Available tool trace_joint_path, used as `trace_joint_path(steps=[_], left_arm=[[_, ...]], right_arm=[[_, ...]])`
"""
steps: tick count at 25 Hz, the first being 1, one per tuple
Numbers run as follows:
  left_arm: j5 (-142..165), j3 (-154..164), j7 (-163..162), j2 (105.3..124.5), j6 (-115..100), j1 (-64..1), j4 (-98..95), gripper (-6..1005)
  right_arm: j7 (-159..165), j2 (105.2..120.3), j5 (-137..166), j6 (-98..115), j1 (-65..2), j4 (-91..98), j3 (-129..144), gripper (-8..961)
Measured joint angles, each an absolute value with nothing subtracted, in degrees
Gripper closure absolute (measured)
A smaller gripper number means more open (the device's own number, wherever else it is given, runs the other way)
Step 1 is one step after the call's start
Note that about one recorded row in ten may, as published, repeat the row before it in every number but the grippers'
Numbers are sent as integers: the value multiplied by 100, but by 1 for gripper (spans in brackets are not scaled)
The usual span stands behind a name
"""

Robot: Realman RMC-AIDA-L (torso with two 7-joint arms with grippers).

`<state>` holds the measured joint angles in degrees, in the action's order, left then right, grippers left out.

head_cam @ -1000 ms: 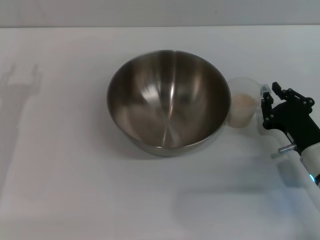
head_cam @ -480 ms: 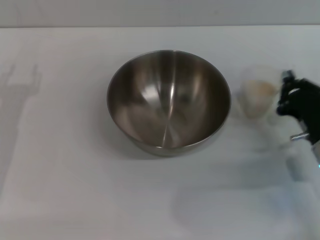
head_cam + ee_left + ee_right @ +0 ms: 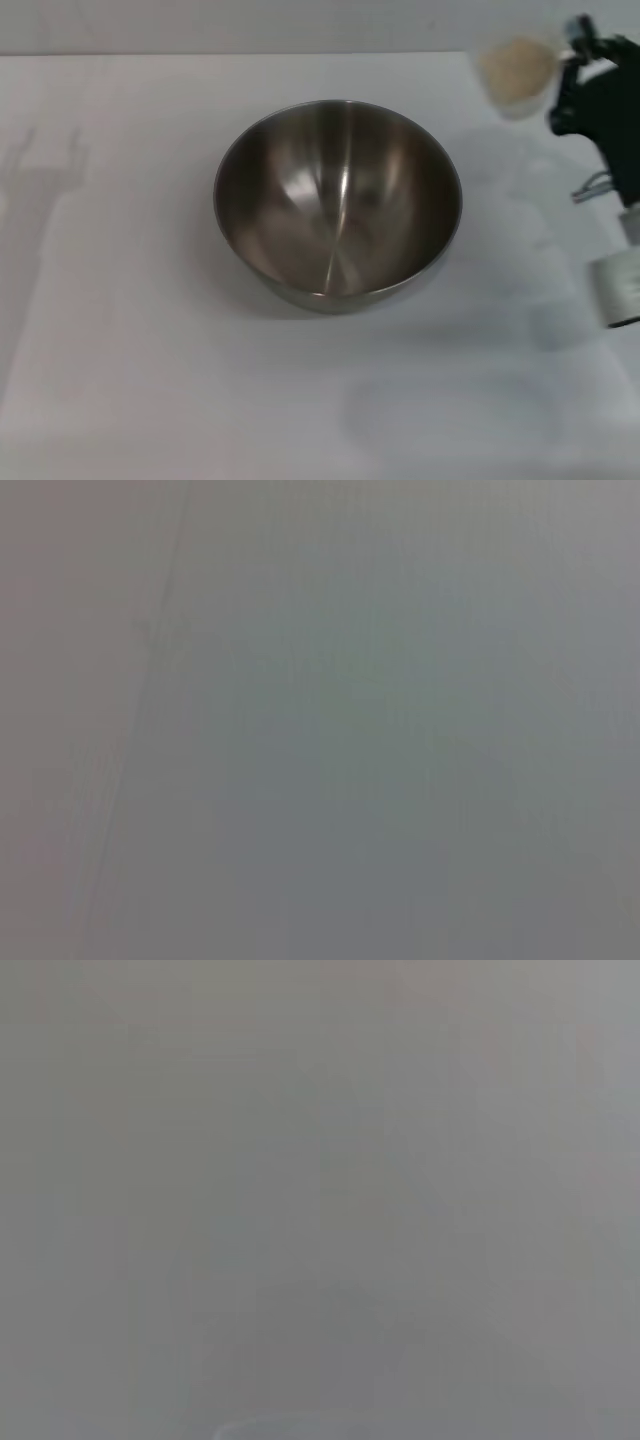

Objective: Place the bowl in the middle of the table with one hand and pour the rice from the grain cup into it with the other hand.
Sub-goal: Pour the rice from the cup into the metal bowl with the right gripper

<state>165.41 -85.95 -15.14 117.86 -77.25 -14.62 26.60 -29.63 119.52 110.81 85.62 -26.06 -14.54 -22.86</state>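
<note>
The large stainless-steel bowl (image 3: 338, 200) stands upright and empty on the white table (image 3: 120, 330), near its middle. My right gripper (image 3: 568, 62) is at the far right, raised above the table, shut on the handle side of the clear grain cup (image 3: 516, 75). The cup is up in the air to the right of the bowl and holds pale rice (image 3: 516, 62). My left gripper is out of the head view; only its shadow falls on the table at the left. Both wrist views show only a flat grey blur.
The table's back edge (image 3: 300, 53) runs across the top of the head view. My right arm's white segment (image 3: 618, 290) hangs over the table's right side.
My right gripper has lifted the grain cup off the table beside the bowl and carried it nearly straight up. The bowl has not moved.
</note>
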Motion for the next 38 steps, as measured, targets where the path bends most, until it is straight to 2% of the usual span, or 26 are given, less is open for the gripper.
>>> trace_joint_path(steps=[4, 14, 38], left_arm=[[16541, -8595, -1514, 11795, -7783, -1474, 2679, 391], [16541, -8632, -1510, 11795, -7811, -1501, 2681, 387], [16505, -8703, -1503, 11842, -7761, -1526, 2630, 378]], right_arm=[[-5126, 11962, 11083, 8501, -2944, -1491, -1678, 946], [-8031, 11968, 11154, 8229, -3229, -1437, -977, 945], [-9330, 11937, 12718, 8332, -4022, -152, -841, 945]])
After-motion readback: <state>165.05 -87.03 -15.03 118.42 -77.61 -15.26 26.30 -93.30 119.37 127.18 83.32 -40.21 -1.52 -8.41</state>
